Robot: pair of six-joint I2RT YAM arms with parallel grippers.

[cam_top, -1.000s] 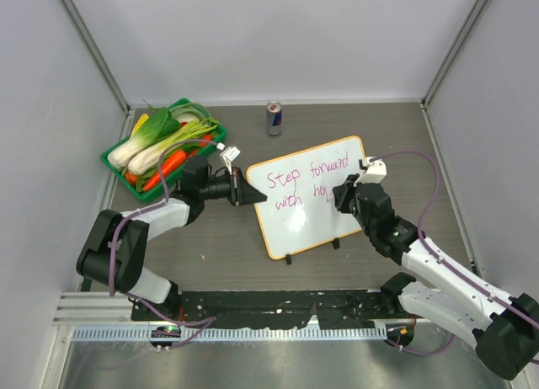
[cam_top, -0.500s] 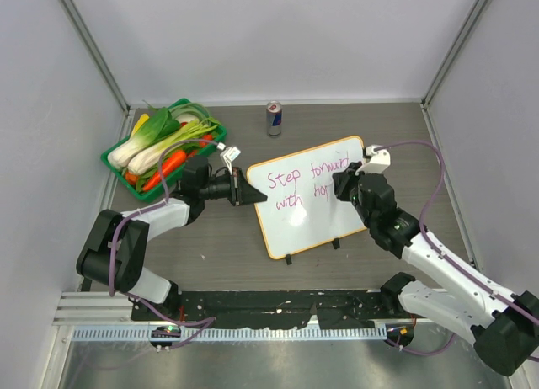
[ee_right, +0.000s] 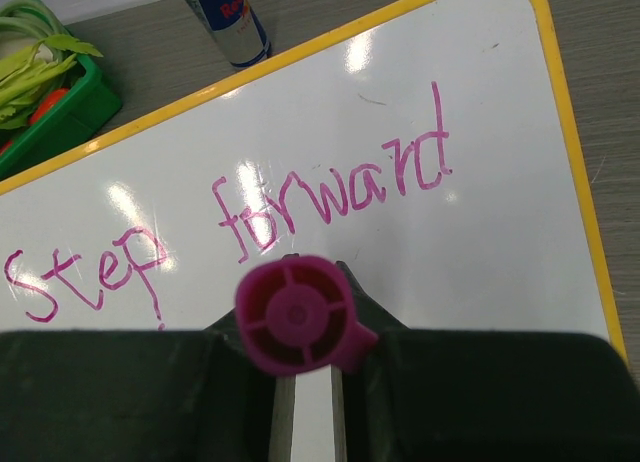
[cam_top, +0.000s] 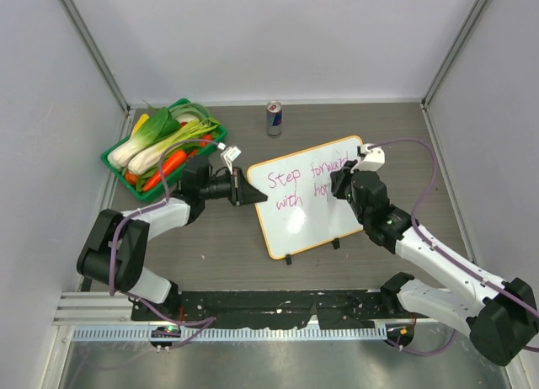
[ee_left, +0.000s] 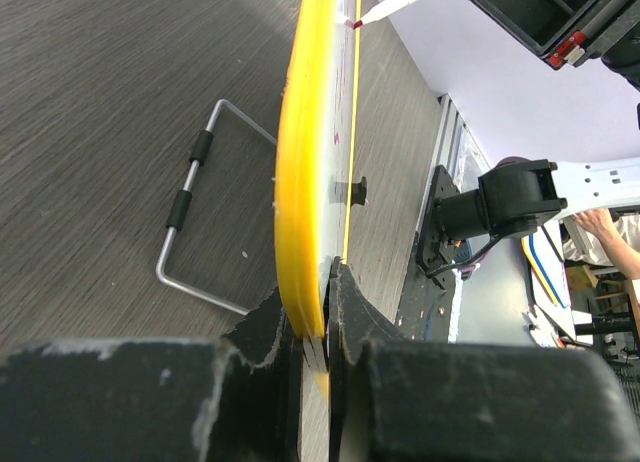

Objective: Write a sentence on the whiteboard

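Two grippers are set at the whiteboard (cam_top: 295, 216), mid-table: its left edge is clamped in the left gripper (cam_top: 244, 189), and a pink marker (ee_right: 297, 314) is clenched in the right gripper (cam_top: 338, 183) over the sentence (cam_top: 307, 175). Since a second ago, the right gripper has been shifted slightly farther. The board's long axis is angled from near-left to far-right.

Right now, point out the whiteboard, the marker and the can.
whiteboard (cam_top: 296, 222): top external view, bare white lower area.
marker (ee_right: 296, 318): right wrist view, round pink rear end.
can (cam_top: 274, 118): top external view, its side.
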